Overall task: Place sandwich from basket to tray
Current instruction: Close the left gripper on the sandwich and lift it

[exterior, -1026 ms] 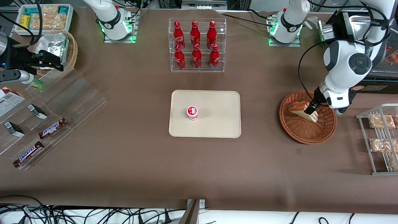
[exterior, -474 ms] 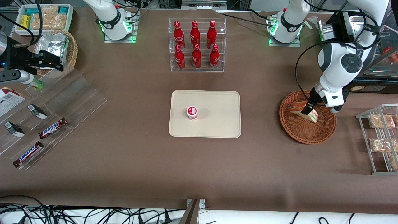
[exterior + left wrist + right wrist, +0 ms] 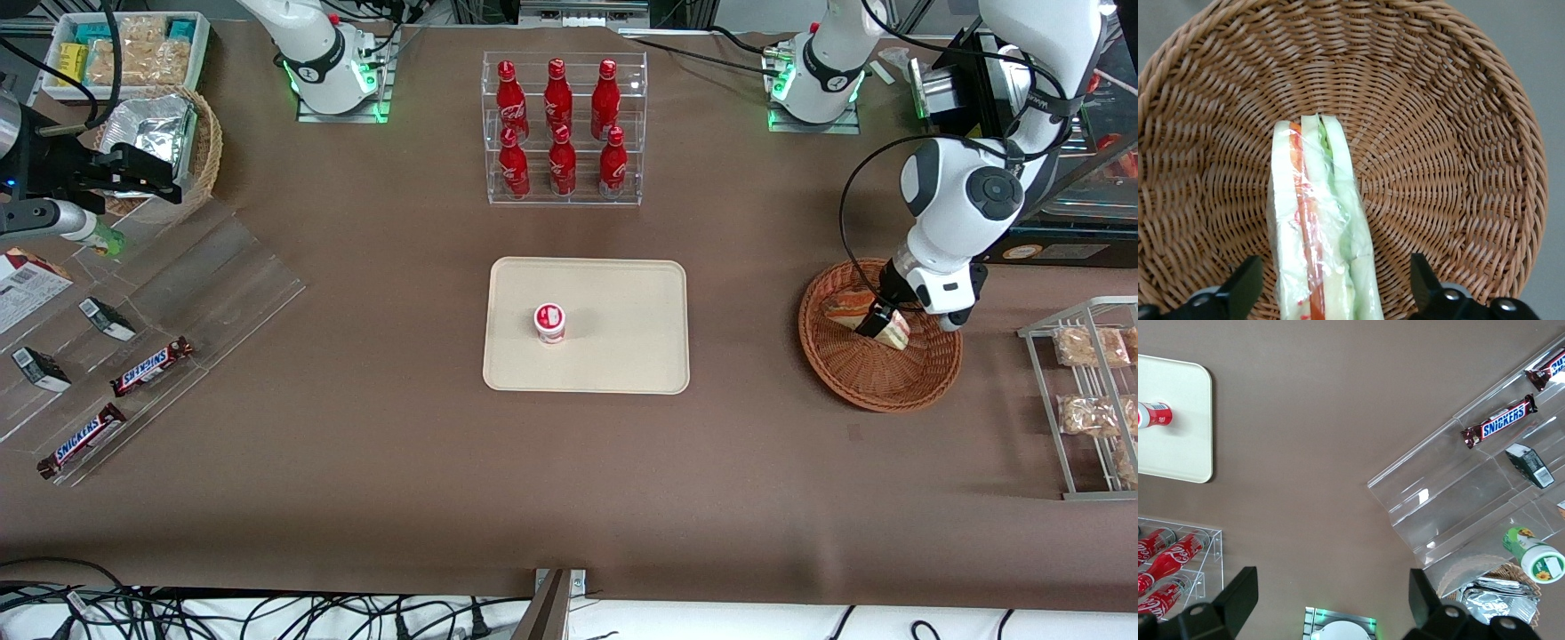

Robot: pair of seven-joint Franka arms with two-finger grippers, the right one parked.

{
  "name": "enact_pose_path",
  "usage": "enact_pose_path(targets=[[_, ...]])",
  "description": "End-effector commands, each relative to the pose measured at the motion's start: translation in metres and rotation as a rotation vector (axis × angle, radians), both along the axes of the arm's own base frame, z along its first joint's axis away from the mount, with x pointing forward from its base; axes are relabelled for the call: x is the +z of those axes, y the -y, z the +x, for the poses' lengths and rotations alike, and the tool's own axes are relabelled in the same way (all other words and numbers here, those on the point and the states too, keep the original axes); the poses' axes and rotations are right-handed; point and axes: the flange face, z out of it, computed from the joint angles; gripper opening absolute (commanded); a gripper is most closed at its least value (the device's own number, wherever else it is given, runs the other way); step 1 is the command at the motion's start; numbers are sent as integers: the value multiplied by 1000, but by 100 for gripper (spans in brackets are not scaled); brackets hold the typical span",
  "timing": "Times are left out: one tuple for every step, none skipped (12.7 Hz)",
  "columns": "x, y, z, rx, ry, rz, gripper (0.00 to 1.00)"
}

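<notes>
The sandwich (image 3: 845,307), a wrapped wedge of pale bread with red, orange and green layers, lies in the reddish-brown wicker basket (image 3: 876,382) toward the working arm's end of the table. My left gripper (image 3: 876,322) is down in the basket, open, with one finger on each side of the sandwich. The left wrist view shows the sandwich (image 3: 1318,227) standing on edge on the basket's weave (image 3: 1438,133), with the gripper (image 3: 1335,290) straddling it and a gap between each finger and the bread. The cream tray (image 3: 622,302) sits mid-table.
A small red-and-white cup (image 3: 550,322) stands on the tray. A clear rack of red bottles (image 3: 563,129) is farther from the camera than the tray. A wire rack of snack packs (image 3: 1089,391) stands beside the basket. An acrylic stand with Snickers bars (image 3: 133,356) is at the parked arm's end.
The left gripper has sunk lower over the sandwich as the arm's elbow swung toward the middle of the table. The sandwich has not moved.
</notes>
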Motion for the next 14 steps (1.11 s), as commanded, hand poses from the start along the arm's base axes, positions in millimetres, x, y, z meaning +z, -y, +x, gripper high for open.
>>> enact_pose_path(targets=[[-1, -2, 0, 4, 13, 7, 16], [-3, 1, -1, -26, 7, 22, 5], [-5, 2, -2, -58, 2, 41, 0], [-5, 1, -2, -63, -3, 45, 0], [-1, 1, -2, -71, -3, 50, 0], [3, 1, -2, -79, -28, 58, 0], [16, 2, -1, -132, -49, 89, 0], [32, 2, 1, -204, -72, 121, 0], [50, 0, 4, -264, -102, 142, 0], [68, 1, 12, -317, -126, 159, 0], [86, 9, 20, -377, -159, 170, 0], [106, 20, 32, -427, -182, 168, 0], [126, 30, 41, -462, -197, 164, 0], [147, 43, 50, -491, -195, 132, 0]])
